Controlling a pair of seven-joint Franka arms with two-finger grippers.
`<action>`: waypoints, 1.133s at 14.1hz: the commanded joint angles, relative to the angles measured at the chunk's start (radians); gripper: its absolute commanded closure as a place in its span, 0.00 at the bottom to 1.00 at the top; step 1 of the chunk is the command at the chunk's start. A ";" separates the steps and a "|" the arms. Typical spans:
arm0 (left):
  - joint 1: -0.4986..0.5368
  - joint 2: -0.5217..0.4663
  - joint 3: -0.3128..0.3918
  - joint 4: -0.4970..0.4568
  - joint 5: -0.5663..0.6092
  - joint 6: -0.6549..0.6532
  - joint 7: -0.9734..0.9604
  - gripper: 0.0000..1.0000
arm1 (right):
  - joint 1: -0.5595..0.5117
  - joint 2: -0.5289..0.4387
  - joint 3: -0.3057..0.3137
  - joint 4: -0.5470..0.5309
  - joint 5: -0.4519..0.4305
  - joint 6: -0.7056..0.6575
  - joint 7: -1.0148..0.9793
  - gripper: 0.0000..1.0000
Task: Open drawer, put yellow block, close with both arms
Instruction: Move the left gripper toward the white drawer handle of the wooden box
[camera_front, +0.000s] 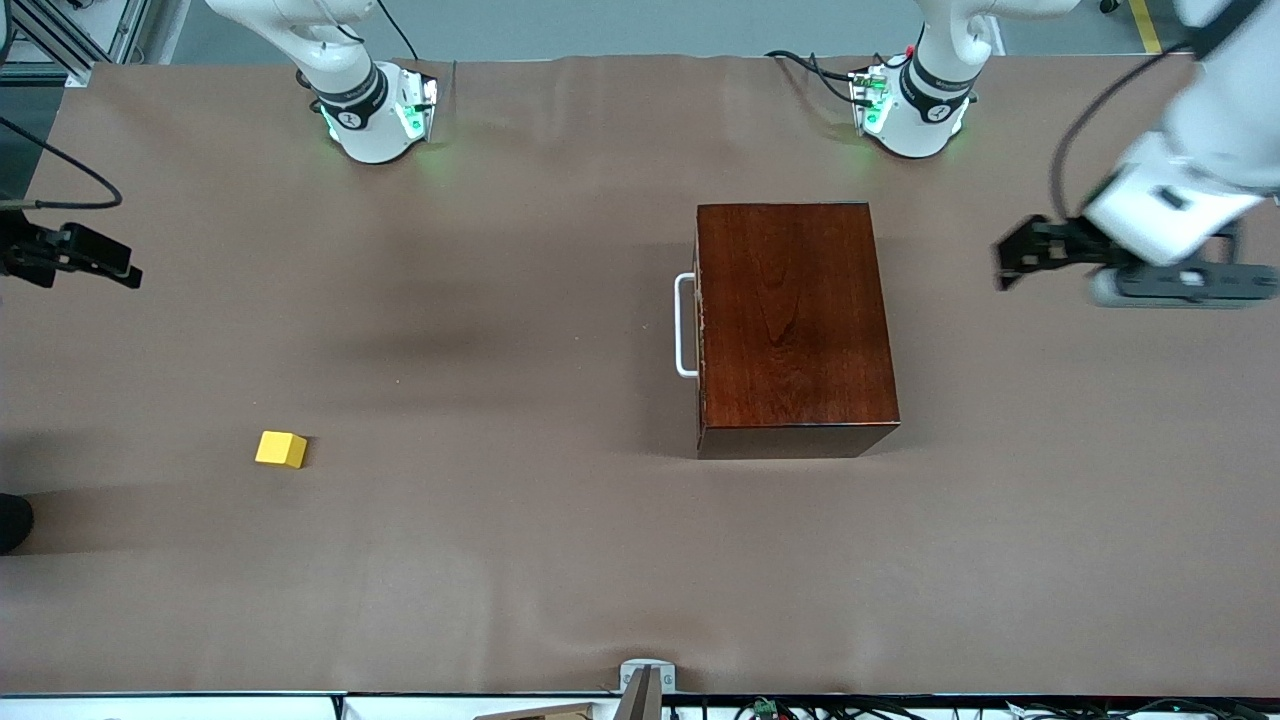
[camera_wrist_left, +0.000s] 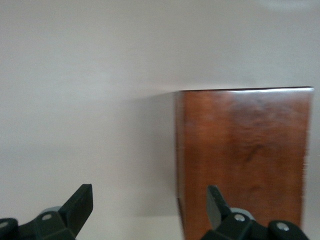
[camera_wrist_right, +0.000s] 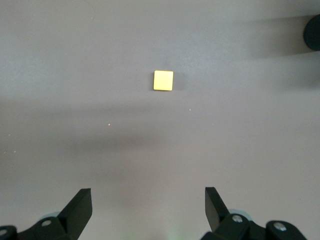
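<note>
Jaws of both grippers are standing open: left gripper (camera_front: 1003, 262) hovering at the wooden box's (camera_front: 790, 320) three o'clock, right gripper (camera_front: 132, 272) hanging above bare tabletop (camera_front: 500, 560), yellow block (camera_front: 281, 449) lying unobstructed at the box's eight o'clock.

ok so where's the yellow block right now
The yellow block lies on the table toward the right arm's end, apart from the wooden box and nearer the front camera.

Bare table (camera_front: 520, 560) surrounds yellow block (camera_front: 281, 449); nothing obstructs.

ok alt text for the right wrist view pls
A small bright yellow block lies alone on the brown table cover. The right gripper hangs above it with its black jaws open, holding nothing.
</note>
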 joint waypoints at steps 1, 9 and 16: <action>-0.130 0.096 -0.003 0.105 -0.010 -0.012 -0.114 0.00 | -0.036 0.001 0.009 -0.046 0.012 0.063 -0.013 0.00; -0.560 0.326 0.005 0.279 -0.010 0.020 -0.628 0.00 | -0.080 0.162 0.009 -0.066 0.012 0.202 -0.014 0.00; -0.669 0.438 0.009 0.271 0.111 -0.001 -0.636 0.00 | -0.073 0.270 0.009 -0.193 0.012 0.509 -0.014 0.00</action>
